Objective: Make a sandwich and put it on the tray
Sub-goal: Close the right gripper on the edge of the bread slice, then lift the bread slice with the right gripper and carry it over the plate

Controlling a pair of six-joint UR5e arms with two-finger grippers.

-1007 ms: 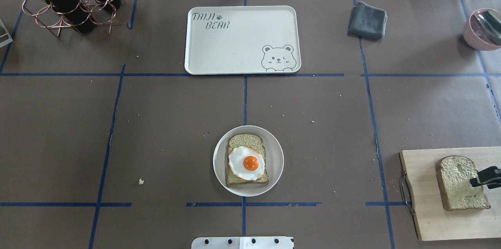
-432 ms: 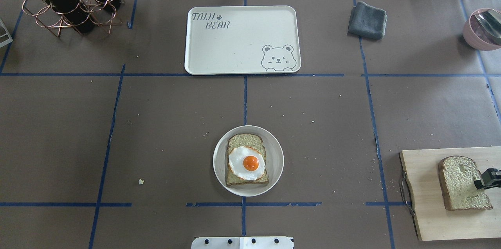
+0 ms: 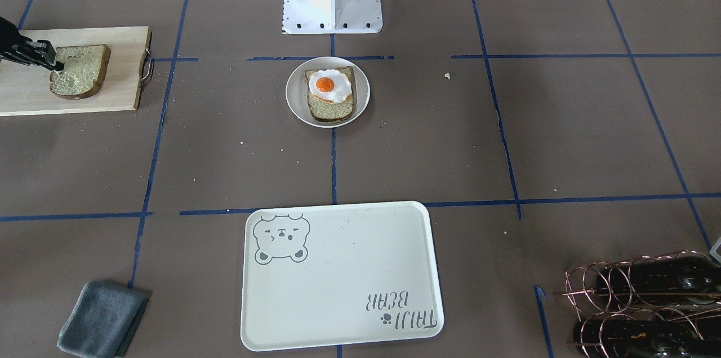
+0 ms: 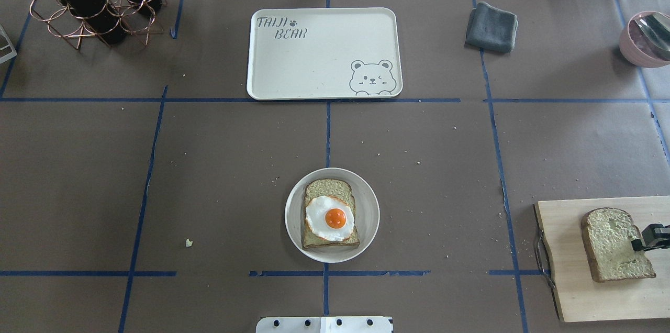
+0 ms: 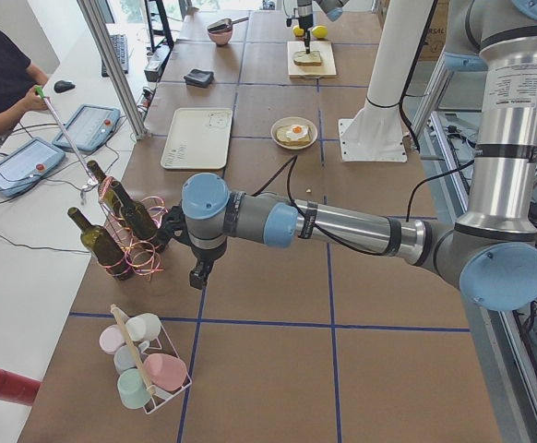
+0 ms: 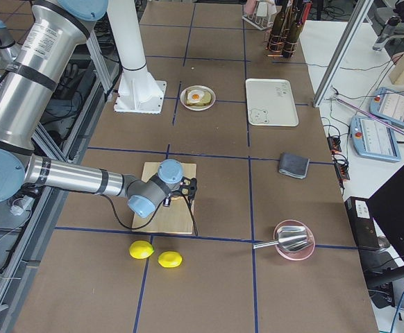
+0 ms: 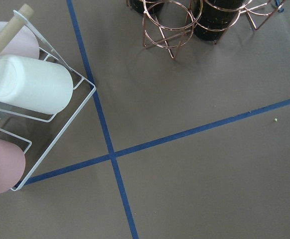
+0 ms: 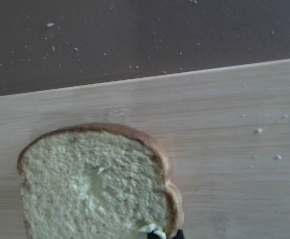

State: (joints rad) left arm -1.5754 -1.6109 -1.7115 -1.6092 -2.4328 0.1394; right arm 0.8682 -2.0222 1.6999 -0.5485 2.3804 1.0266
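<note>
1. From where I stand, the cream tray (image 4: 324, 55) lies at the far middle of the table. Its grey lettering reads "TAIJI BEAR" with a paw print, and a winking bear face is drawn in one corner.
2. The sandwich (image 4: 328, 241) is unfinished. It sits on a round white plate (image 4: 369, 202) close to the robot's base, well apart from the tray. So far it is one bread slice (image 4: 328, 186) with a fried egg (image 4: 331, 218) on top, yolk up.
3. The second bread slice (image 4: 612, 241) lies flat on the wooden cutting board (image 4: 565, 280) at the robot's right.
4. The right gripper (image 4: 638, 244) is at that slice's outer edge, and its jaws pinch the crust.
5. The left gripper (image 5: 199, 273) hangs over the table beside the copper rack of wine bottles (image 4: 84, 3) and a white wire rack of cups (image 7: 30, 84). Its jaws stand wide open.
6. A folded grey cloth (image 4: 491, 26) lies to the right of the tray.
</note>
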